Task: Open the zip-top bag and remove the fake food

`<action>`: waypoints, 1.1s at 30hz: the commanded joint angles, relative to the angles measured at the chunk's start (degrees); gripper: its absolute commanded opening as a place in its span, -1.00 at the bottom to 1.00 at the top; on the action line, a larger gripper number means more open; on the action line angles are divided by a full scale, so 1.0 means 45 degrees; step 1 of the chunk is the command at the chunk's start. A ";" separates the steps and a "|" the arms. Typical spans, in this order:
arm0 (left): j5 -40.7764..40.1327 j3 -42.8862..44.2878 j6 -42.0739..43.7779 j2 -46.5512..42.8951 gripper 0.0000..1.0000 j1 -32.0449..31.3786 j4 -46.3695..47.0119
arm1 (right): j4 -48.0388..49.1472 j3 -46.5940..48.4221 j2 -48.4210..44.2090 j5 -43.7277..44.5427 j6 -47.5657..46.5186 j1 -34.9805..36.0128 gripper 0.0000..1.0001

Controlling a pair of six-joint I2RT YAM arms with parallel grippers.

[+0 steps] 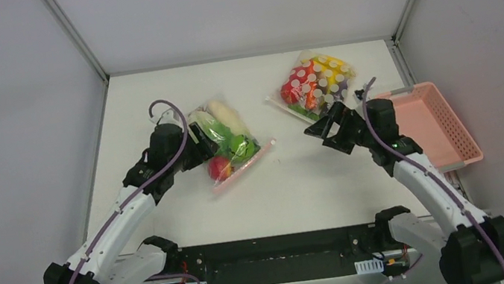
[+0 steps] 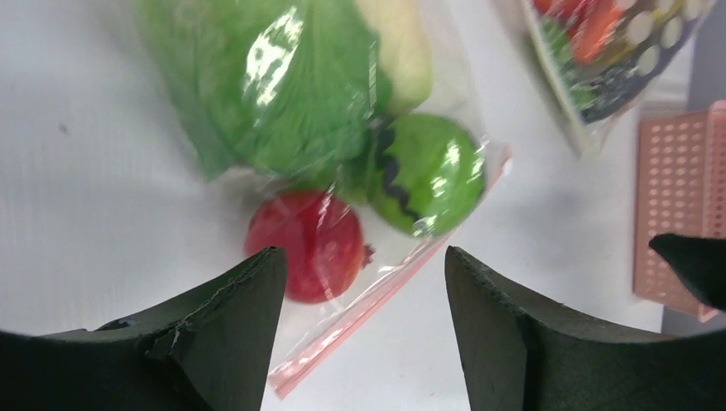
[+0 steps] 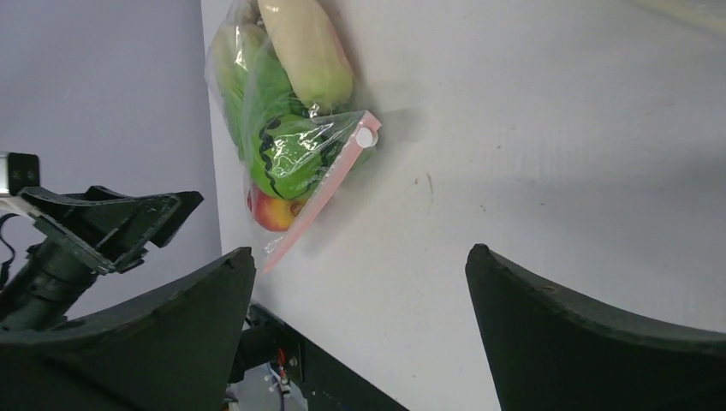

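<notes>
left gripper point(image 1: 198, 147): black, two-fingered, jaws spread wide and holding nothing. it sits at the left edge of the bag, and in its wrist view point(image 2: 360, 265) the apple shows between the fingers. that view is blurred, so contact with the plastic cannot be told.
zip-top bag point(image 1: 231, 145): clear, roughly square plastic, lying flat on the white table point(image 1: 294, 188), left of centre, full.
pink-red zip strip point(image 1: 245, 167): runs along the bag's near-right edge, with a small white slider point(image 3: 365, 137) at its far end.
leafy green lettuce piece point(image 2: 274, 86): inside the bag, on its left side, against the radish.
long white radish point(image 1: 225, 116): inside the bag, at the far end, away from the strip.
red apple point(image 1: 220, 167): inside the bag, in the near corner, just beside the strip.
green round fruit point(image 1: 240, 145): inside the bag, right of the apple, pressed to the strip, with a black zigzag line on it.
right gripper point(image 1: 327, 125): black, jaws wide apart and empty, over bare table well right of the zip-top bag and just near of the dotted bag. its wrist view point(image 3: 360, 257) looks toward the zip-top bag.
white-dotted clear bag point(image 1: 316, 83): at the far right of the table, packed with red, orange, yellow and purple items.
pink perforated plastic basket point(image 1: 431, 123): at the table's right edge, beside the right arm.
</notes>
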 commanded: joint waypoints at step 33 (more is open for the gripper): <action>-0.0523 -0.3727 -0.2666 0.0831 -0.60 0.0117 0.2370 | 1.0410 -0.0395 0.8887 -0.0595 0.4119 0.3924 -1.00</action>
